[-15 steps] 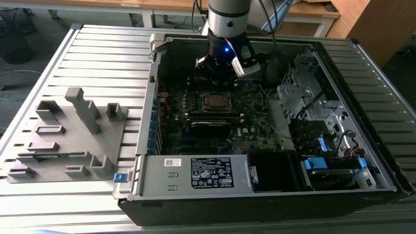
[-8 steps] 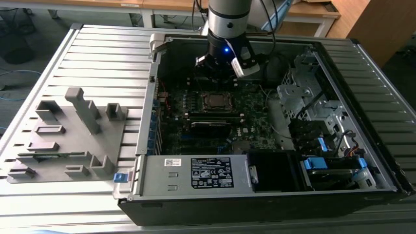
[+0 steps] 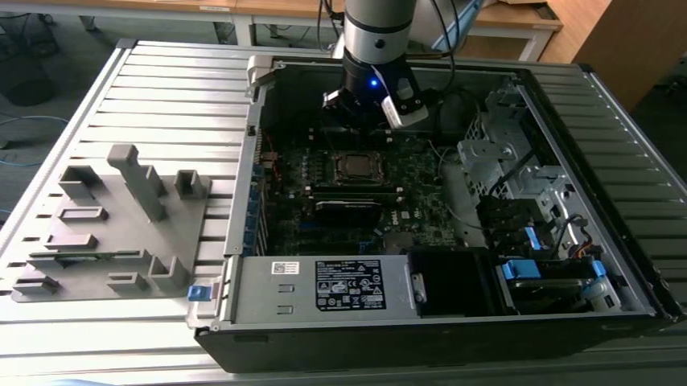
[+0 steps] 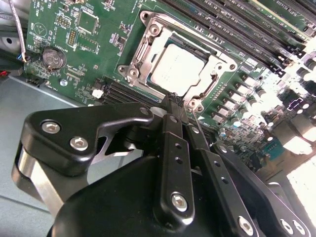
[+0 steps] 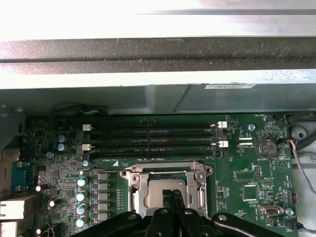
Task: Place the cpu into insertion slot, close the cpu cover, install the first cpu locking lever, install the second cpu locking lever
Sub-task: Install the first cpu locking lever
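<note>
cpu sits in the insertion slot on the green board. cpu cover looks flat down, framing the chip. tool fingers are pressed together with nothing visibly between them, tips just beside the slot's edge. Narrow closed tips probably suit pushing a thin lever.

The cpu sits in the insertion slot.

Dull grey-metal cpu within a glossy steel cpu cover on matt green circuit board — the gripper satin-black, smooth, its bolts bright.
</note>
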Robot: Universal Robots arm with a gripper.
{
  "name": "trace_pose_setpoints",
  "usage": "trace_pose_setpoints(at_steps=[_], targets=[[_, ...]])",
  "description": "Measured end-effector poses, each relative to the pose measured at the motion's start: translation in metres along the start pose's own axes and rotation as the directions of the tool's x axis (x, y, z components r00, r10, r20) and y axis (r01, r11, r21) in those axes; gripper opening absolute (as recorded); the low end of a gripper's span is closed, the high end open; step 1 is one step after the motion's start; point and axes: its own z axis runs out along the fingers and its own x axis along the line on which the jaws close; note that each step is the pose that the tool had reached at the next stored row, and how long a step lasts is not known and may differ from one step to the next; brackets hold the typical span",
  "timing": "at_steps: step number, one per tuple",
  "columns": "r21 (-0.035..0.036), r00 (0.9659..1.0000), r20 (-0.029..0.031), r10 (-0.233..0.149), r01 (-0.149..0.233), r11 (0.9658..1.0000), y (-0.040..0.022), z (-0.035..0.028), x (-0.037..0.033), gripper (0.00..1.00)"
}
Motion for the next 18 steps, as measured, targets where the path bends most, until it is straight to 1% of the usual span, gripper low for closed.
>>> trace_pose_setpoints(at_steps=[2,4,8,10,18], targets=[[-0.0001,1.0,0.0,0.0,0.0,1.0,0.0,-0.0001,0.0,0.11],[0.0,1.0,0.0,0.0,0.0,1.0,0.0004,-0.0031,-0.0001,0.11],[0.0002,1.0,-0.0001,0.0,0.0,1.0,0.0005,-0.0036,-0.0001,0.11],[0.0,1.0,0.0,0.0,0.0,1.0,0.0007,-0.0056,-0.0002,0.11],[0.0,1.0,0.0,0.0,0.0,1.0,0.0009,-0.007,-0.0003,0.11]])
